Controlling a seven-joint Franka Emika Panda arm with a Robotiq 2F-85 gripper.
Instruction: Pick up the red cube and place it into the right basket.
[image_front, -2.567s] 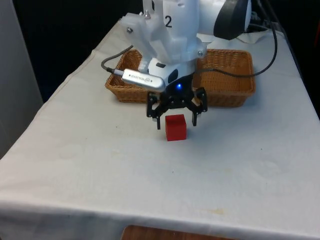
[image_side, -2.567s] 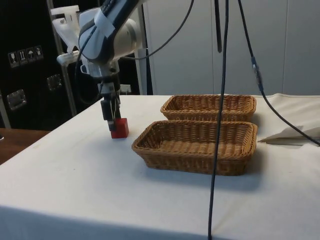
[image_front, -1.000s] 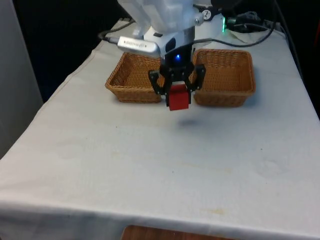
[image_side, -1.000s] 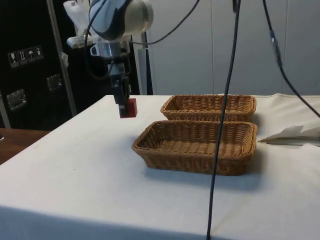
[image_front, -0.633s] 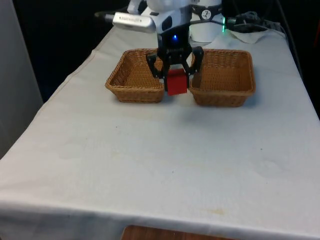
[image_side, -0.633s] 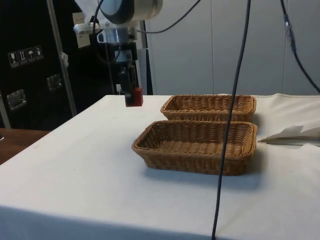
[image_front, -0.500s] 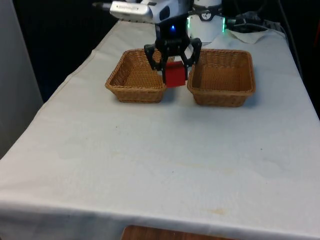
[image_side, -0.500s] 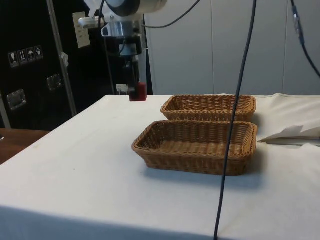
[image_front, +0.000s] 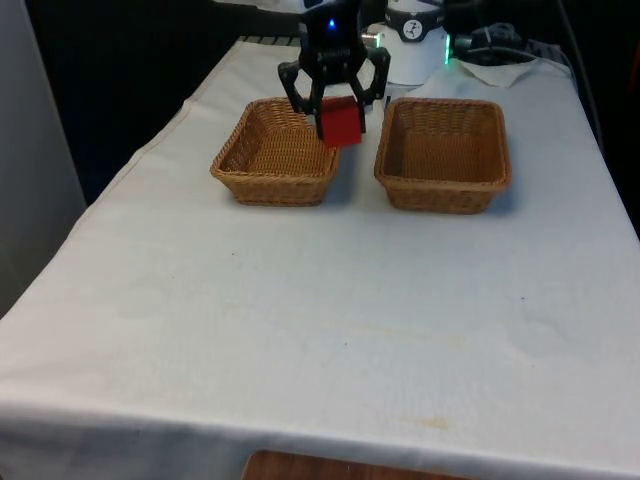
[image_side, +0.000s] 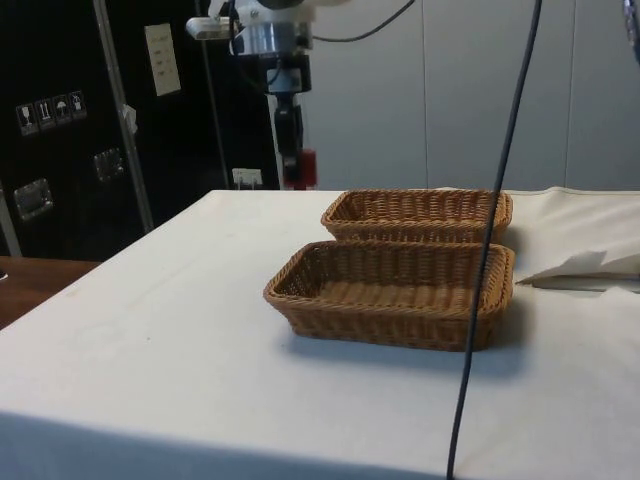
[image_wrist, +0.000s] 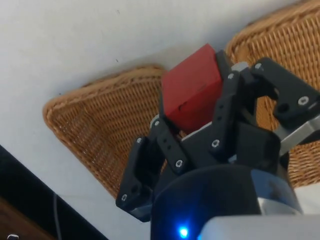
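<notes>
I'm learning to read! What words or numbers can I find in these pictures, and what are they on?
No text here can be read as words.
The small stickers on the dark cabinet: too small to read.
The pale sheet above them: too blurred to read.
The red cube: no writing seen.

End effector (image_front: 334, 103) lifted red cube (image_front: 340, 123) off table, carried over baskets.

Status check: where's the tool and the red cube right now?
Tool shut on red cube, held in the air. Cube over the inner edge of the basket on the front view's left. Other basket empty, nothing in the way.
</notes>
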